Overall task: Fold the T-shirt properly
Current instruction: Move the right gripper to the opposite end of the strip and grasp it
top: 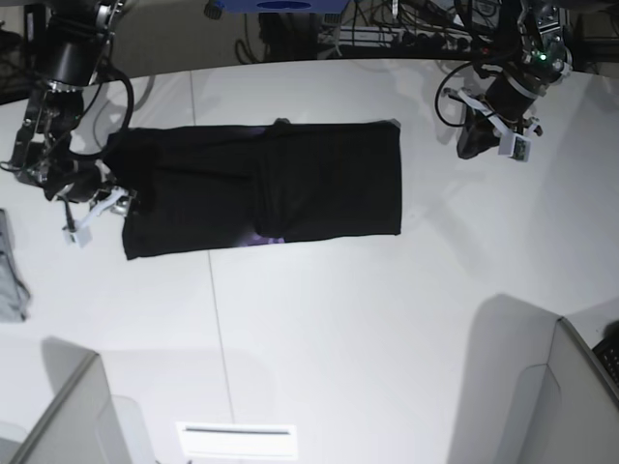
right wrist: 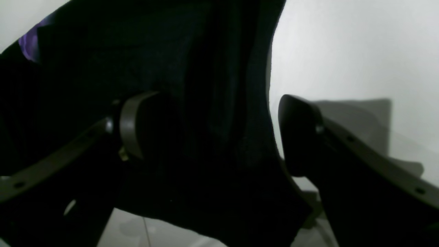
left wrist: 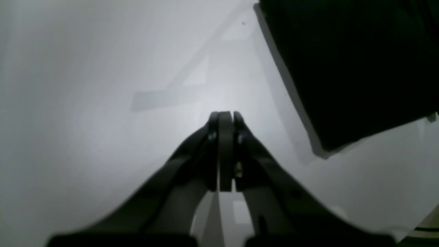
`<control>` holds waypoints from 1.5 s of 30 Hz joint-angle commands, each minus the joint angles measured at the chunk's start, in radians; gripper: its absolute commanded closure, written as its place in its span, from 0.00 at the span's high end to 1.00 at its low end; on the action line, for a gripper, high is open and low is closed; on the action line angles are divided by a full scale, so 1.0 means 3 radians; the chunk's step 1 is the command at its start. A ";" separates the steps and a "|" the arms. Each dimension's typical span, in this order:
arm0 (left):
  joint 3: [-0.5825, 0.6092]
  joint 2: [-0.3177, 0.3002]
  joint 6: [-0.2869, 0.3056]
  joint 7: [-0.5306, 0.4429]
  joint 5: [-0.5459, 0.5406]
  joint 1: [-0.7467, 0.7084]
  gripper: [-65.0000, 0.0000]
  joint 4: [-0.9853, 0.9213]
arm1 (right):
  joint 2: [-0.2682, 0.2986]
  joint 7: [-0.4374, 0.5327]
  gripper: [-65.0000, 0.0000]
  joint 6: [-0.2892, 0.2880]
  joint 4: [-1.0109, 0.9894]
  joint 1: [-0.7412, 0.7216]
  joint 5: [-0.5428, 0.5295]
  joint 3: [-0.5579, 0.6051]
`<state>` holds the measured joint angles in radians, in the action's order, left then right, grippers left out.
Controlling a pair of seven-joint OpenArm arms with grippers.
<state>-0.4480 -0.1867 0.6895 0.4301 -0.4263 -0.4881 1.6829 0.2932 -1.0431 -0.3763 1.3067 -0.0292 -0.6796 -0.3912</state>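
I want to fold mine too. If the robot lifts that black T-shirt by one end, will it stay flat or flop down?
Probably flop: the T-shirt is soft cloth, lying limp with creases on the white table. It likely bunches rather than slides when pushed. The right gripper has open fingers astride its edge.

A wide white counter (top: 338, 329) fills the base view, with a thin seam (top: 215, 290) running down it. Tangled cables (top: 387, 34) and a power strip (top: 372, 39) lie along its dark far edge. Grey partition panels (top: 68, 416) stand at the near corners.
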 commanded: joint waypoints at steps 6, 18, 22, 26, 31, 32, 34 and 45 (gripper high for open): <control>0.0044 -0.0014 0.0029 -0.0071 -0.0060 0.0085 0.00 0.0065 | -0.0049 -0.0141 0.74 -0.0001 -0.0011 0.0003 0.0017 0.0314; 0.0662 -0.0025 0.0006 -0.0076 -0.0060 0.0346 0.00 0.0024 | -0.0023 -0.0141 0.55 0.0035 -0.0021 0.0028 0.0038 0.0371; 0.0928 -0.0035 -0.0219 -0.0076 -0.0060 0.0402 0.00 0.0024 | -0.0023 -0.0136 0.17 0.0035 -0.0021 0.0023 0.0043 0.0376; 0.1348 -0.0035 -0.0363 -0.0076 -0.0060 0.0509 0.00 -0.0002 | -0.0023 -0.0131 0.00 0.0393 0.0004 -0.0018 0.0043 0.0376; 0.1445 -0.0035 -0.0393 -0.0076 -0.0060 0.0525 0.00 -0.0037 | -0.0023 0.0089 0.00 0.0792 0.0245 0.0049 0.0043 0.0401; 0.1445 -0.0035 -0.0393 -0.0076 -0.0060 0.0525 0.00 -0.0037 | -0.0023 0.0099 0.00 0.0797 0.0332 0.0074 0.0048 0.0401; 0.1445 -0.0035 -0.0398 -0.0076 -0.0060 0.0525 0.00 -0.0017 | -0.0023 0.0089 0.00 0.0802 0.0511 0.0095 0.0048 0.0401; 0.0852 -0.0117 -0.0398 -0.0076 -0.0060 0.0504 0.00 0.0060 | -0.0386 -0.0008 0.00 0.0950 0.1416 0.0299 0.1122 0.0406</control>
<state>-0.1944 -0.2173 0.5602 0.4320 -0.4263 -0.3424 1.6863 0.1619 -1.0698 -0.0883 1.7096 0.0811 -0.3309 -0.2661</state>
